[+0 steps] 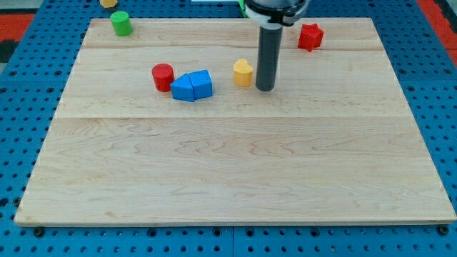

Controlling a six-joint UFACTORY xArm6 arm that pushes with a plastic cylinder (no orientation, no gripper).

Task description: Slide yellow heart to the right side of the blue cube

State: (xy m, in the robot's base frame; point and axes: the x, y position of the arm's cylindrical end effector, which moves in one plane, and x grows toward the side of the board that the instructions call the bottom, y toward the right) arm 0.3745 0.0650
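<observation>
The yellow heart stands on the wooden board, right of the board's upper middle. Two blue blocks sit joined to its left: a blue cube and a flatter blue block touching the cube's left side. A gap lies between the heart and the cube. My tip rests on the board just to the right of the yellow heart, close beside it and slightly lower in the view. Whether it touches the heart cannot be told.
A red cylinder stands just left of the blue blocks. A red star-shaped block sits near the board's top right. A green cylinder and a yellow block sit at the top left. The board lies on a blue pegboard.
</observation>
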